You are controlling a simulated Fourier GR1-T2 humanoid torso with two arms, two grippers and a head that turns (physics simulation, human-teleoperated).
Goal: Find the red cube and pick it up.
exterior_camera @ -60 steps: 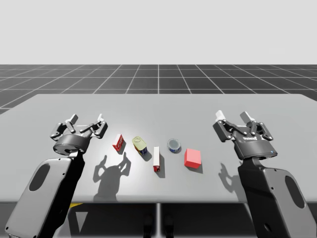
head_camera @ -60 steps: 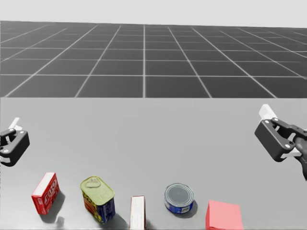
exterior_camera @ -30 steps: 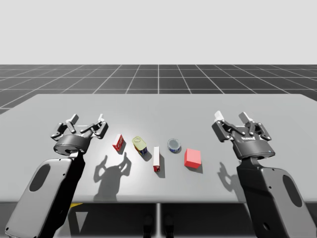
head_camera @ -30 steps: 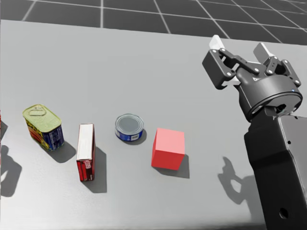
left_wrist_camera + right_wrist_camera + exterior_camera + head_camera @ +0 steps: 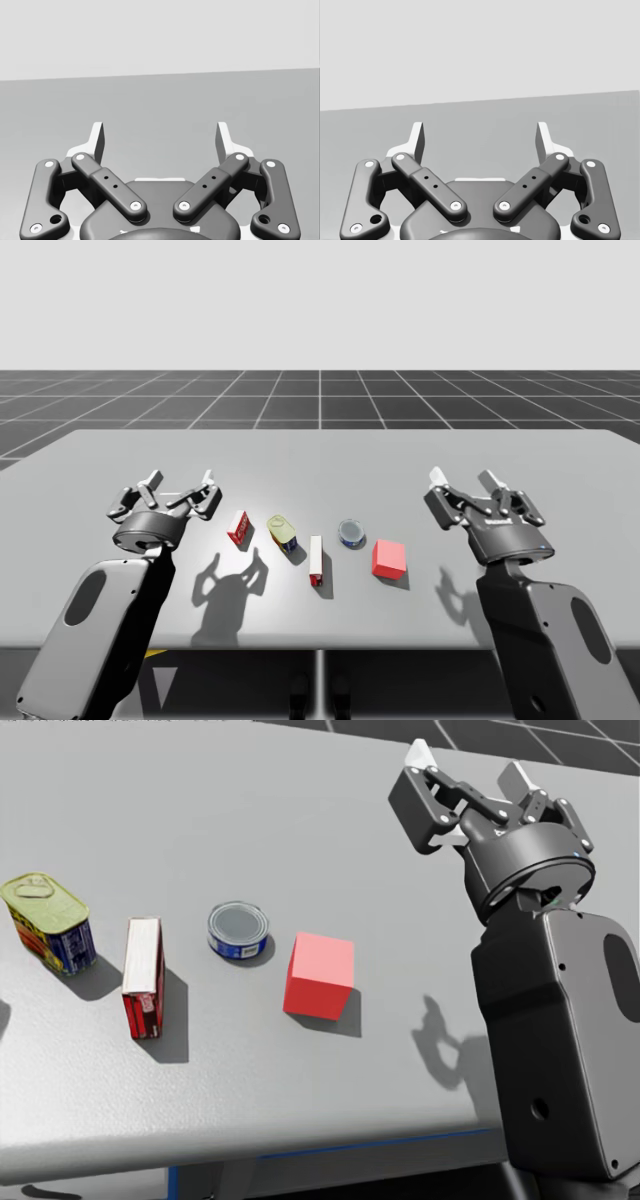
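Note:
The red cube (image 5: 389,558) (image 5: 319,975) rests on the grey table (image 5: 320,455), toward its front edge and right of the middle. My right gripper (image 5: 465,485) (image 5: 470,770) (image 5: 480,137) hovers open to the right of the cube and a little farther back, apart from it and holding nothing. My left gripper (image 5: 180,485) (image 5: 160,137) stands open over the left part of the table, far from the cube, with nothing between its fingers.
In a row left of the cube lie a round blue tin (image 5: 352,533) (image 5: 238,929), a long red and white box (image 5: 316,560) (image 5: 143,975), a yellow-green rectangular can (image 5: 284,532) (image 5: 45,920) and a small red box (image 5: 240,527). The table's front edge runs close in front of the cube.
My head has turned down and to the right, bringing the cube and my right arm nearer the middle. My right gripper has drifted slightly left toward the cube. The objects have not moved.

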